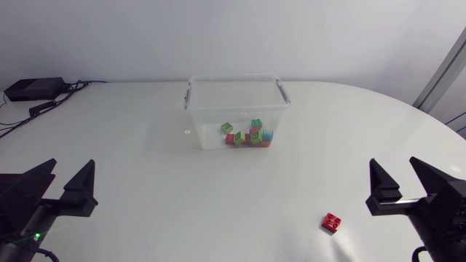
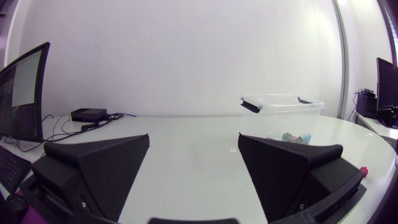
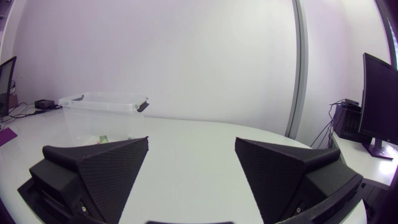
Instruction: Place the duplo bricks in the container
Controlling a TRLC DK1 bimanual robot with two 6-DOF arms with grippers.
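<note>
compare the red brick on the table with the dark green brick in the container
The red brick lies loose on the table, near the right gripper. The dark green brick is already inside the clear container. The red brick lies alone, while the dark green brick sits among other bricks. Both look like small bricks of similar size.

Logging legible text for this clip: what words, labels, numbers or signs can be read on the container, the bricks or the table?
No text can be read in any view.
container: no label shows.
bricks inside it and red brick: too small to tell any print.
mark on the table: too small to read.
</note>
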